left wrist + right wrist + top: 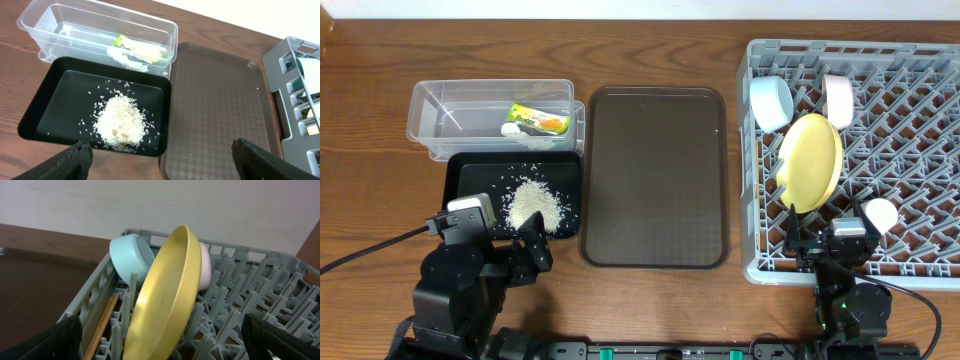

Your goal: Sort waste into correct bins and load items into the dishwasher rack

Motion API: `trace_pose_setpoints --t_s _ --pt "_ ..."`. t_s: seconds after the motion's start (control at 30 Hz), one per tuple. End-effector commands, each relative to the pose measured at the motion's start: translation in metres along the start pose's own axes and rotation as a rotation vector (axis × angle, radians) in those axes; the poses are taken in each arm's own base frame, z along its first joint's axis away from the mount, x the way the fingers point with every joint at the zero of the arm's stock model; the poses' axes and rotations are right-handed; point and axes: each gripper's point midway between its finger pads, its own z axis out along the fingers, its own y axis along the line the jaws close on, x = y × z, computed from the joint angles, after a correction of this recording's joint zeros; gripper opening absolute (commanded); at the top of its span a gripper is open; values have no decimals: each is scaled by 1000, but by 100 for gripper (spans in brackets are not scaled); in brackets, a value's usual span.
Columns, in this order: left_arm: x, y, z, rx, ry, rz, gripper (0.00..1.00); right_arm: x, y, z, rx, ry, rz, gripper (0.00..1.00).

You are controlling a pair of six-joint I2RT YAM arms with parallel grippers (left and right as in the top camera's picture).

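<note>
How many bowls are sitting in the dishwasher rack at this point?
2. A light blue bowl stands on edge near the rack's far left corner; a white bowl stands just right of it, behind the yellow plate. None seems hidden.

One printed thing on show: the yellow-green snack wrapper lying in the clear container, and from overhead its lettering is just small dark smudges. The left wrist view gets closer, and there are dark marks across the yellow-green film, but they're too blurred to make out a word. No text, brand or number can be read.
</note>
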Motion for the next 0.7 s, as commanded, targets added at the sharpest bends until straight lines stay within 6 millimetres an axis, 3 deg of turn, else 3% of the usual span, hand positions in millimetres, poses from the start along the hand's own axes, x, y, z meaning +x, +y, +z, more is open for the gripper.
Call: trace_pose_setpoints --t_s 0.0,0.37,0.53,0.67 --pt "0 3 0 -13 -3 11 91 0 4 0 -20 -3 -15 99" --pt "1 3 0 -15 -1 14 91 0 4 0 -20 -3 -15 99" --pt "22 12 -1 -46 84 65 92 0 4 0 -20 -3 -15 99" --pt "15 17 -2 -65 35 45 91 0 4 0 -20 -2 -15 99"
